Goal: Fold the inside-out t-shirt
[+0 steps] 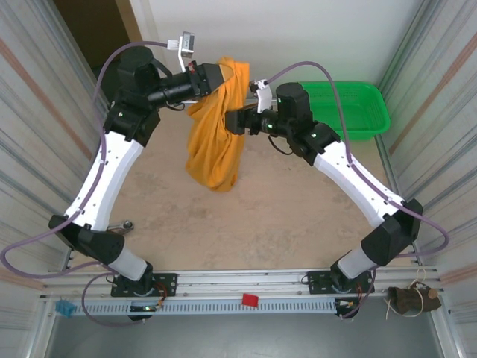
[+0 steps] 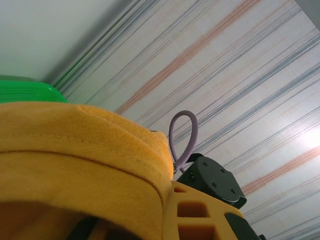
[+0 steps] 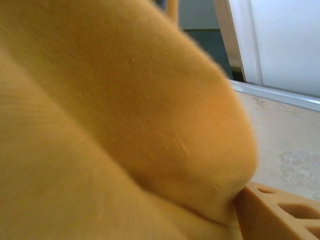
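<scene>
Fabric appears light, limp and free-draping. The t-shirt (image 1: 212, 153) hangs over the table (image 1: 261, 224) near its far edge, pinched at the top by the closed left gripper (image 1: 218, 74). The right gripper (image 1: 237, 119) presses into the mid-cloth, and its jaws are at least partly open, though how far cannot be told. Hems or seams likely offer the firmest hold.

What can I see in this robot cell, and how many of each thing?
t-shirt: one, mustard-orange, hanging bunched over the far middle of the table.
basket: one, green, far right corner.
table: one, mottled beige, under everything.
small block: one, red, on the near rail.
small piece: one, blue, at the near rail's left end.
cables: two, purple, one looping along each arm.
arms: two, white and black, bolted to the near edge.
left tool: one, black, shut on the t-shirt's top.
right tool: one, black, pushed into the t-shirt's side; jaws at least partly open, grip unclear.
</scene>
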`<control>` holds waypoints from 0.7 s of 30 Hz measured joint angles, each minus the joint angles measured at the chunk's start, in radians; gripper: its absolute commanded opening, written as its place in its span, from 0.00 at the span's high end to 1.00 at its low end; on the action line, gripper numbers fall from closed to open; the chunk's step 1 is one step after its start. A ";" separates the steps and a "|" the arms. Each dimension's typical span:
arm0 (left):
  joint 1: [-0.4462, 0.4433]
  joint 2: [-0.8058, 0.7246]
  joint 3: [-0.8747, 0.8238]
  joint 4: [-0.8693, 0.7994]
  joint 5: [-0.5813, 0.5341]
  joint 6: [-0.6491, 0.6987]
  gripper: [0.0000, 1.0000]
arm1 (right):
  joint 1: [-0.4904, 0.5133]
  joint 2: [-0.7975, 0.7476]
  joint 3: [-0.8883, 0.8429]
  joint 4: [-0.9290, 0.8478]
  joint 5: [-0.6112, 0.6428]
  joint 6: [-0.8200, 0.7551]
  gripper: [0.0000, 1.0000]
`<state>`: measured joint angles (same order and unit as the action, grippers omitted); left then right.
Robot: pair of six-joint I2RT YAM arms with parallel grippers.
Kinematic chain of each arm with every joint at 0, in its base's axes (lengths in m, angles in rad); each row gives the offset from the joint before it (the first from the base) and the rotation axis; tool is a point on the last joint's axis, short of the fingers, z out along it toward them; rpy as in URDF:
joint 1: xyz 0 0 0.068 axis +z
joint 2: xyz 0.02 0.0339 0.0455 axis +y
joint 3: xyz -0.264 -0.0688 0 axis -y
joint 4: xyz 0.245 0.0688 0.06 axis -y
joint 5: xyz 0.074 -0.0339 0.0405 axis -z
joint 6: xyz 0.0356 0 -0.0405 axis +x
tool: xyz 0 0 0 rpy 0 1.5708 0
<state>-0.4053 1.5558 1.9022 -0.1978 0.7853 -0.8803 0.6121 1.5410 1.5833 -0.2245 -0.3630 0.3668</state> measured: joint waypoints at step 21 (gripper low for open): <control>0.233 0.254 -0.068 0.087 -0.044 0.010 0.48 | -0.148 -0.122 -0.217 0.137 -0.259 0.185 1.00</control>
<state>-0.1726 1.8099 1.8347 -0.1104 0.7410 -0.8700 0.4641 1.4185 1.3659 -0.0879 -0.6224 0.5514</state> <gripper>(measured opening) 0.498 0.074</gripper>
